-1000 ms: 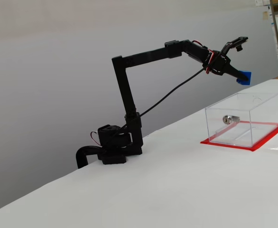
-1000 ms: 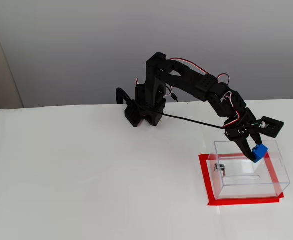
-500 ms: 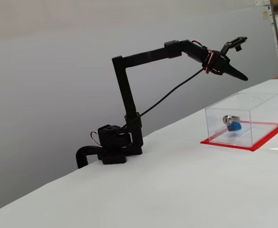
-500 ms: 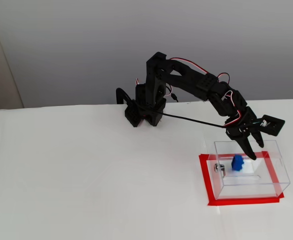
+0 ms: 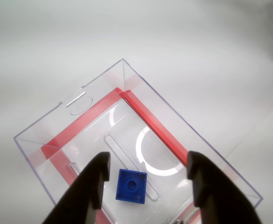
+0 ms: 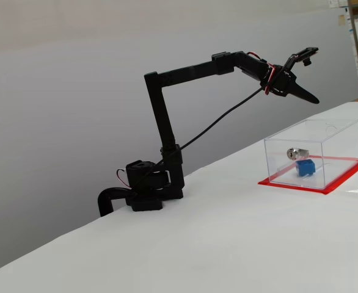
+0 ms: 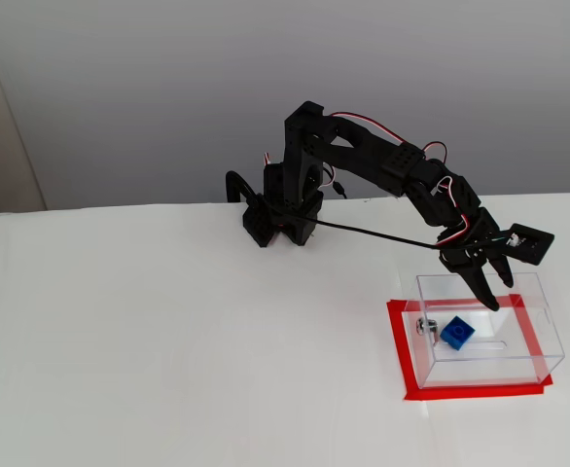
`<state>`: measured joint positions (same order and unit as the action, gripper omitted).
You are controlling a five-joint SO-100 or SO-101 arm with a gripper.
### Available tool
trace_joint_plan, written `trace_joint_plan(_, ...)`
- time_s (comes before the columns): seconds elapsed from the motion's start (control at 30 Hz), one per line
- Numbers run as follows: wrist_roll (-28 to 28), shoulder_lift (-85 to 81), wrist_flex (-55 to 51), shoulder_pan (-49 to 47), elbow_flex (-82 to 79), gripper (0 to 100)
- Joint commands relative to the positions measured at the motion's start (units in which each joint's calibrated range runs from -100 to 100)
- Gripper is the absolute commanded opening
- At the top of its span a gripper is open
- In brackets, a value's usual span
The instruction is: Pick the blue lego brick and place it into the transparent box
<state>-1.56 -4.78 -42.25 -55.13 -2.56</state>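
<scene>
Blue lego brick [image 5: 131, 185]: lower centre of wrist view, lying on the transparent box [image 5: 43, 128] floor, apparently dropped there.
Gripper [image 5: 148, 179]: spread apart, empty, above the box.

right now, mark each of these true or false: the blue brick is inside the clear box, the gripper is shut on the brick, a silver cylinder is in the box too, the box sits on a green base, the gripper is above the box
1. The blue lego brick lies inside the transparent box. True.
2. The gripper is shut on the brick. False: its fingers are spread apart and empty, with the brick lying loose on the box floor below.
3. A small silver cylinder lies in the box beside the brick. True.
4. The box sits on a green base. False: the base is red.
5. The gripper hangs above the box. True, clear of its walls in both fixed views.
</scene>
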Motion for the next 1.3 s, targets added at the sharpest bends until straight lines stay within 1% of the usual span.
trace_joint_plan(0.0,0.31,-0.95,0.38,0.45,4.1,18)
trace_joint_plan(0.23,0.36,-1.71,0.3,1.63,4.1,17)
trace_joint_plan(0.27,0.36,-1.71,0.3,1.86,4.1,15)
trace_joint_plan(0.4,0.57,-2.56,0.3,2.89,4.1,3)
trace_joint_plan(0.43,1.2,-3.16,0.3,2.89,4.01,1)
trace_joint_plan(0.53,2.71,-4.51,0.3,4.0,3.28,1)
trace_joint_plan(0.8,2.97,-11.64,0.3,9.77,-3.41,1)
trace_joint_plan(1.27,2.97,-35.82,0.3,27.66,-24.38,1)
